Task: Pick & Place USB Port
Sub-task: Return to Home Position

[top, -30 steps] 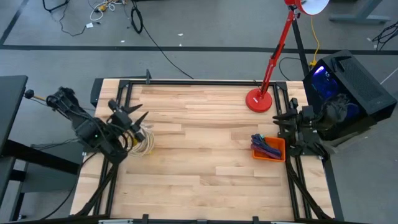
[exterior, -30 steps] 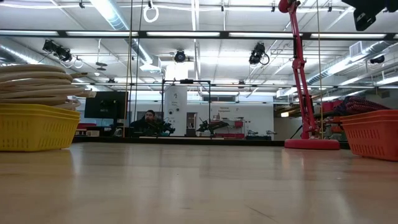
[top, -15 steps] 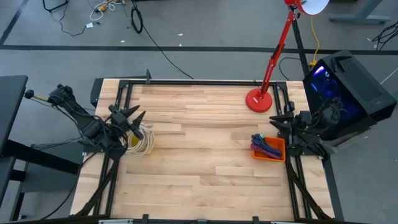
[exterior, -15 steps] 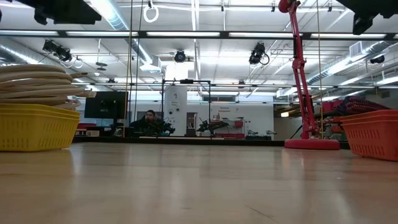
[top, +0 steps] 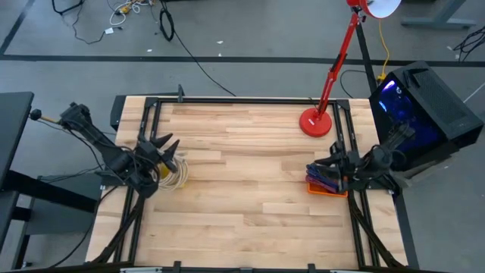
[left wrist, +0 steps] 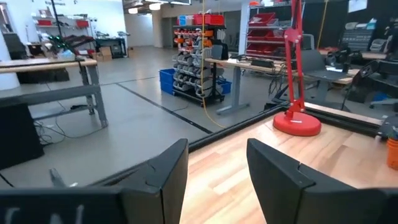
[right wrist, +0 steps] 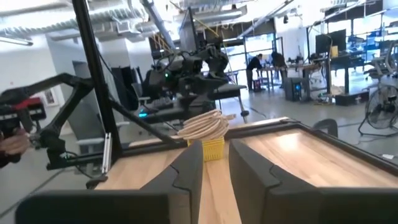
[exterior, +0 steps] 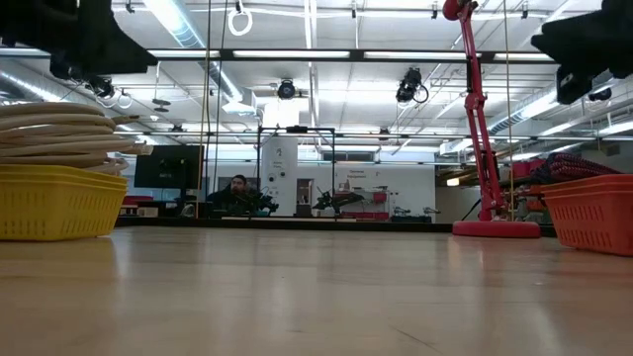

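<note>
A yellow basket (top: 173, 173) of coiled cream cables (exterior: 61, 129) sits on its base near the table's left edge. An orange basket (top: 327, 183) holding purple and blue cables sits on its base near the right edge. In the high view my left gripper (top: 161, 145) hovers open just over the yellow basket's far-left side. My right gripper (top: 324, 171) is open and hovers over the orange basket, fingers pointing toward the table's left. Its wrist view looks across the table to the yellow basket (right wrist: 211, 148). No separate USB part can be made out.
A red desk lamp stands on its round base (top: 316, 122) at the table's far right, its pole leaning up over the edge. A black frame rail (top: 242, 99) runs around the table. Bare wood lies between the two baskets. A person sits far off in the room (exterior: 237, 188).
My right gripper has shifted a little from beside the orange basket toward the left, ending over the orange basket, and has come lower. My left gripper has dropped a little over the yellow basket. Neither basket has moved.
</note>
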Tool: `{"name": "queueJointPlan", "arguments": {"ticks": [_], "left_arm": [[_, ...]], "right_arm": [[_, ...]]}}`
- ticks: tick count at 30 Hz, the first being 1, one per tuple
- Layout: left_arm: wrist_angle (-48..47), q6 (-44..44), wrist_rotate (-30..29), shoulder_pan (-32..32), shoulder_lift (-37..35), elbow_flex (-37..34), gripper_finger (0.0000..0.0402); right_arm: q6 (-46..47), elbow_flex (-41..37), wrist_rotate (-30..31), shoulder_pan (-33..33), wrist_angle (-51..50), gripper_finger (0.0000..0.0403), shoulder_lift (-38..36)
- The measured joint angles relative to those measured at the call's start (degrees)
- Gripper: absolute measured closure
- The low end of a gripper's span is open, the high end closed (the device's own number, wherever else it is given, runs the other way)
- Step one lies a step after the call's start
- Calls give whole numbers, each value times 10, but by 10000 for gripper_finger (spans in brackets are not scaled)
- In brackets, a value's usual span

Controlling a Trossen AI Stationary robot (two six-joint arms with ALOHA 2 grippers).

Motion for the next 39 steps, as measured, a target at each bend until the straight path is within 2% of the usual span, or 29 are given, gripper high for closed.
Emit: {"name": "queueJointPlan", "arguments": {"ticks": [10, 14, 22, 27, 39], "left_arm": [[173, -17, 8, -28, 0, -128, 232], [228, -14, 14, -32, 0, -163, 232], [235, -4, 20, -31, 0, -172, 232], [234, 1, 52, -31, 0, -172, 232], [234, 1, 60, -31, 0, -172, 232]], "right_arm": [[25, -15, 1, 0, -1, 323, 9], [26, -15, 1, 0, -36, 323, 9], [118, -15, 0, 0, -66, 323, 9], [107, -15, 1, 0, -65, 323, 9], [100, -15, 1, 0, -63, 323, 9]]}}
